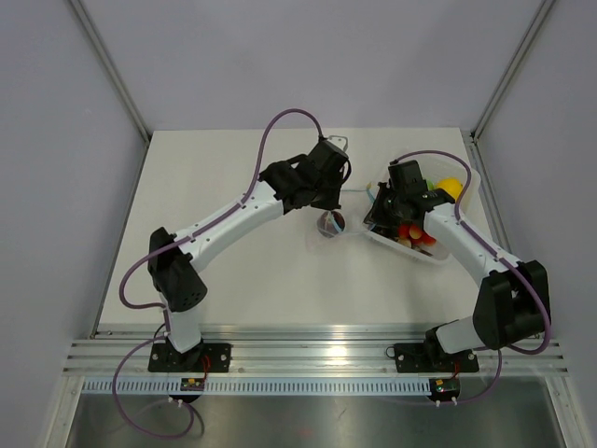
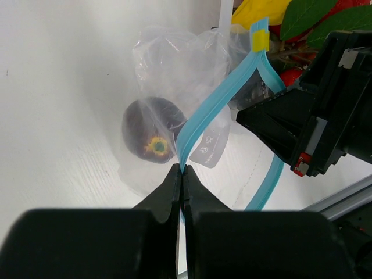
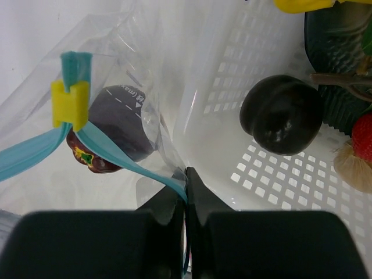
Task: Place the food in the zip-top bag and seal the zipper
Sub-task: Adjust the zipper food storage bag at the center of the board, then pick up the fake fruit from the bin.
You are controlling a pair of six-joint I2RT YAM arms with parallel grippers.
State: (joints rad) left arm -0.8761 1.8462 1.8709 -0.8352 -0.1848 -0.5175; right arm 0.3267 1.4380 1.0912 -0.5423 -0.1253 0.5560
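Note:
The zip-top bag (image 2: 168,64) is a clear pouch hanging between my two grippers, with a dark maroon fruit (image 2: 148,136) inside it. In the left wrist view my left gripper (image 2: 183,171) is shut on one strip of the blue zipper (image 2: 224,93). A yellow slider (image 2: 260,40) sits at the strip's far end. My right gripper (image 3: 186,174) is shut on the zipper (image 3: 116,154) too, close to the slider (image 3: 70,104), and the mouth gapes between the two strips. From above, the bagged fruit (image 1: 331,224) lies between both grippers.
A white perforated basket (image 3: 232,70) stands right beside the bag, holding a dark plum (image 3: 282,113), a red strawberry (image 3: 363,136) and a yellow piece (image 3: 302,4). From above, the basket (image 1: 448,259) sits under the right arm. Grey walls close in the table's sides.

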